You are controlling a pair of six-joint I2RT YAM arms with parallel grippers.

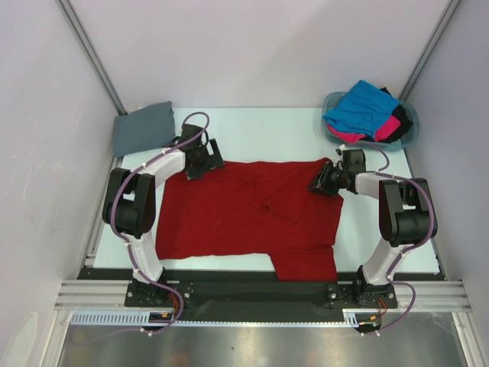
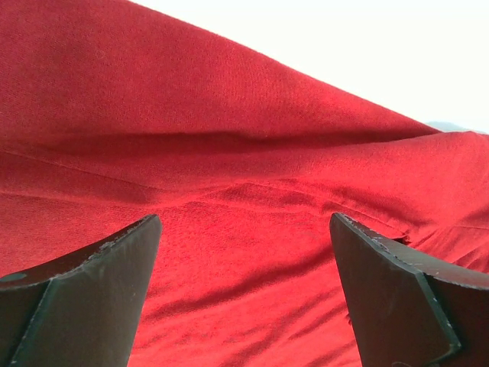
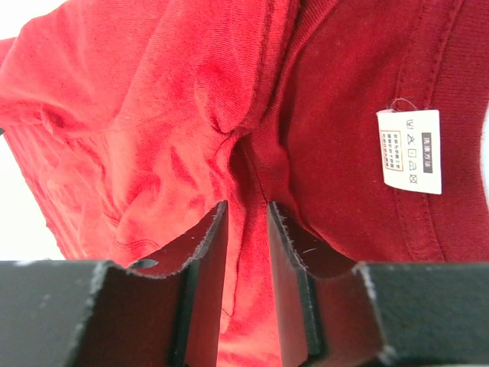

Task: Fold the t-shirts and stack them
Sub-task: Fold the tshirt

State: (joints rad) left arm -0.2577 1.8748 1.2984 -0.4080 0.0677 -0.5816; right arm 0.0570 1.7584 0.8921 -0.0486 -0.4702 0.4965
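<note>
A teal oval plastic basket (image 1: 413,130) sits at the far right corner of the pale smooth tabletop (image 1: 260,134) (plain white panel walls (image 1: 252,46) all round).

Top camera: high at the near edge, looking down on the whole desk (image 1: 267,134). Wrist cameras: very close on the red shirt (image 1: 229,222), which all three views share.

Basket (image 1: 415,122) blocks far-R corner; grey shirt (image 1: 144,126) far-L.
</note>
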